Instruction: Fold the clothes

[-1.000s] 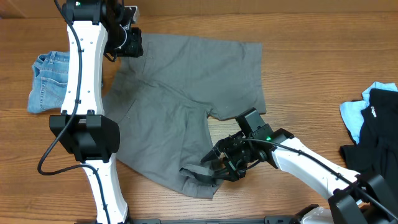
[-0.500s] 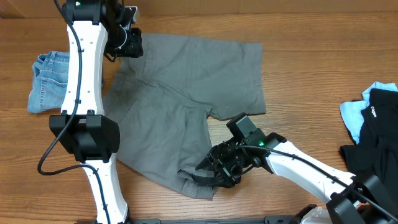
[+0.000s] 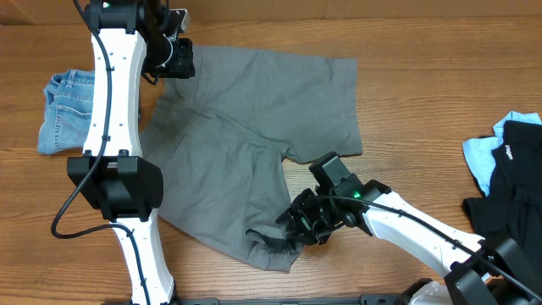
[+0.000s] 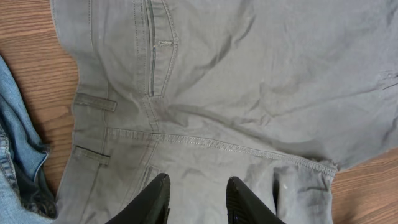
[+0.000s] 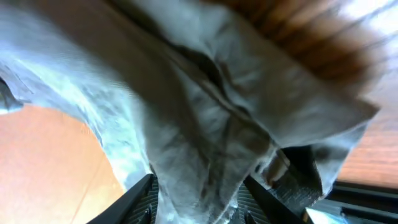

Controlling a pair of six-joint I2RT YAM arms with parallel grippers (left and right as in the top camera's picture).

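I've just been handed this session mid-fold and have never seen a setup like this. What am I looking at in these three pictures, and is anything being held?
These are two robot arms at a wooden table, each ending in a two-finger gripper. The wide picture looks straight down from above. The other two come from a small camera on each wrist, so that arm's own fingers show at the bottom edge.

Spread on the table are the grey shorts. Near the left edge lie blue denim shorts. At the right edge are a black garment and a light-blue garment.

The left gripper is open over the waistband area, holding nothing. The right gripper has a bunch of leg hem between its fingers, raised off the table.
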